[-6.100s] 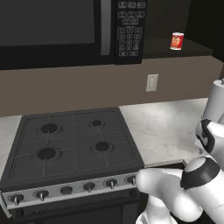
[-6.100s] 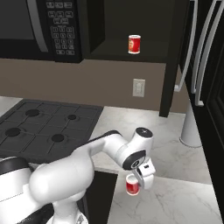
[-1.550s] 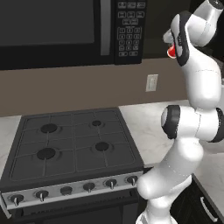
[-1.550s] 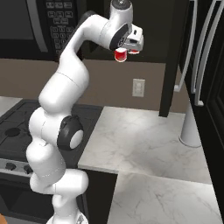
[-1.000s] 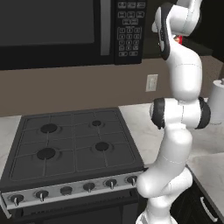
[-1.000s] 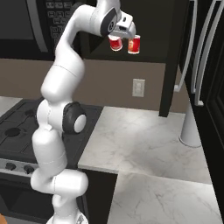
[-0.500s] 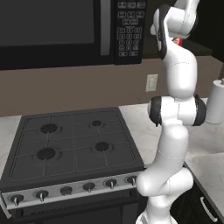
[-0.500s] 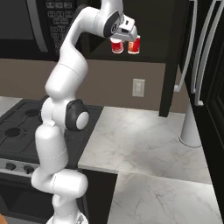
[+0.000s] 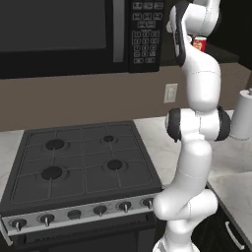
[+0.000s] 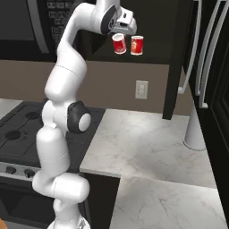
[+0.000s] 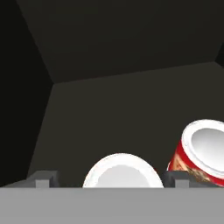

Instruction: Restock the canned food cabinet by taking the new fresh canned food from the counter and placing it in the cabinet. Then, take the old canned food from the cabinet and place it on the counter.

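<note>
Up at the mouth of the cabinet, the end effector hangs over the new fresh canned food, its fingers standing clear on either side of the can's pale top, so the jaws are wide and grip nothing. That plain red can stands slightly tilted on the cabinet shelf, and just beside it, toward the fridge side, stands the old canned food with its cream-gold label and silver top; whether the two cans touch I cannot tell. Behind both, the dark shelf runs back to the rear wall with free room. Below, the marbled table lies wide and bare apart from a white cylinder near its far right edge, beside the black stovetop.
</note>
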Robot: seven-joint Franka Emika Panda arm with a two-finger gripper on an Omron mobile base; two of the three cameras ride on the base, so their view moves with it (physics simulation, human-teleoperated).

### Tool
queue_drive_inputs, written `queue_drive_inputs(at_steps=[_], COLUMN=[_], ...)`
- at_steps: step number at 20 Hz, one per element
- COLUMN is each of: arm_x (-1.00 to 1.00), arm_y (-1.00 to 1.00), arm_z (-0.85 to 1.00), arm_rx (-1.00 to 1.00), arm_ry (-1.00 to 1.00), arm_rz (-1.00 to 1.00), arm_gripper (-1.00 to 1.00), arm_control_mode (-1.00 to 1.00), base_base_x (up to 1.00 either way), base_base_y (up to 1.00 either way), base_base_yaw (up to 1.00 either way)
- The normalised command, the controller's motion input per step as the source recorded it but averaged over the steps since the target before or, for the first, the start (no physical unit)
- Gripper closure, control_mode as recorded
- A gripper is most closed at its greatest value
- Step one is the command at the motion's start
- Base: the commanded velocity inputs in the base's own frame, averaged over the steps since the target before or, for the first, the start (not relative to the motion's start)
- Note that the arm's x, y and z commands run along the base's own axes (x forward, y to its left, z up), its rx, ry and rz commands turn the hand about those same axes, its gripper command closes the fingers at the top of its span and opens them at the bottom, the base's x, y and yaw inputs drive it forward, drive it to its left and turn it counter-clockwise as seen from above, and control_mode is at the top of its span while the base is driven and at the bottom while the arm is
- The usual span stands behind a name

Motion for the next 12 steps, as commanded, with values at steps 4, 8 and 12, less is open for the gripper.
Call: queue_drive_inputs(at_steps=[4, 8, 12], arm_x=[-0.16, -0.66, -1.0], arm_y=[0.56, 0.47, 0.06], arm_z=[0.36, 0.43, -0.34], arm_rx=[-0.22, -0.18, 0.0], arm_ry=[-0.47, -0.51, -0.14], arm_rz=[-0.03, -0.03, -0.11], arm_gripper=[-1.0, -1.0, -1.0], arm_control_mode=[-1.0, -1.0, -1.0], base_base_x=[0.0, 0.0, 0.0], base_base_y=[0.0, 0.0, 0.0], base_base_yaw=[0.0, 0.0, 0.0])
